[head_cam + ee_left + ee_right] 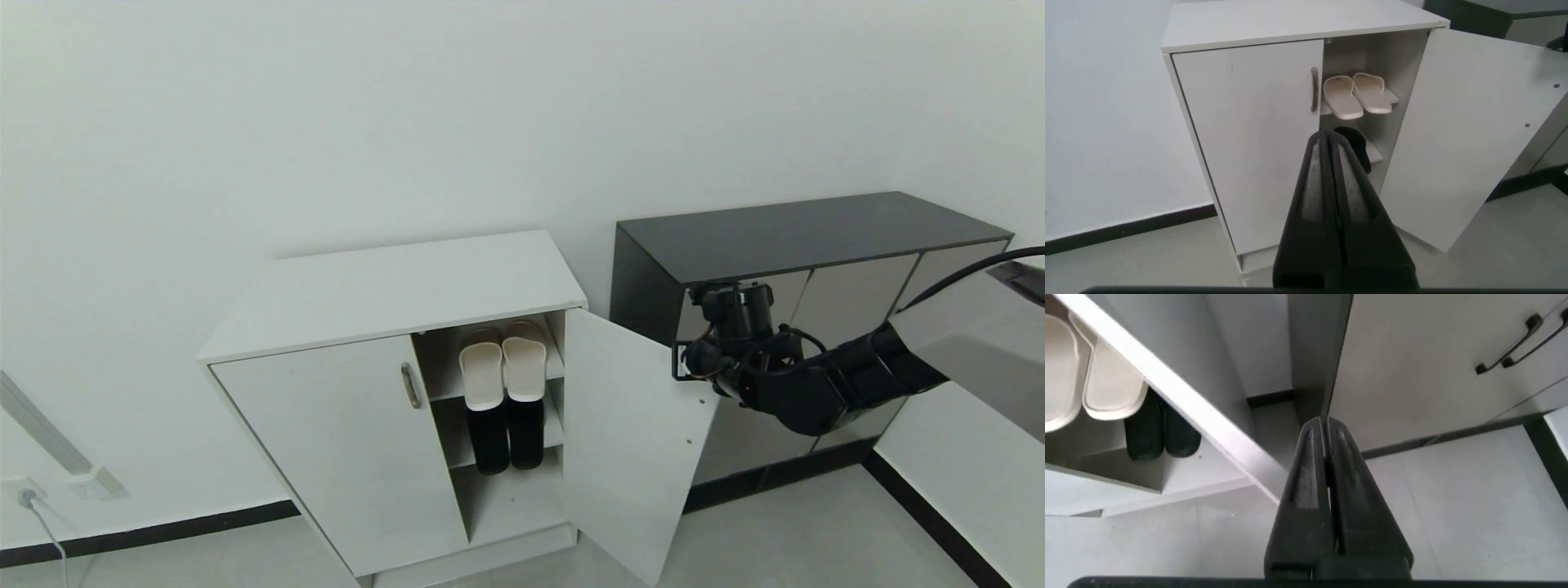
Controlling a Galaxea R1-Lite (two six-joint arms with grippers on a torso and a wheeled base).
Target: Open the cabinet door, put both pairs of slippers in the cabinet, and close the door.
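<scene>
- Judging the step in hand as shutting the door [629,441]: it stands swung out from the right side of the cabinet [392,286], upright, with its long axis vertical and its free edge towards my right arm.
- My right gripper [682,361] sits at the top of that free edge, on the outer side, with its fingers pressed together and holding nothing. I cannot tell whether it touches the edge.
- From there the door lies to my left, so I judge the push must sweep it leftward and back towards the cabinet front.
- My left gripper [1327,140] is also pressed together and empty. It hangs back in front of the cabinet, farther from the door, so the right arm is the nearer one.
- Both pairs are inside: the white slippers [502,371] on the upper shelf and the black slippers [506,437] just below, toes pointing in.
- The left door [343,449] is shut.
- A dark sideboard [800,229] stands close behind my right arm and could crowd the swing.
</scene>
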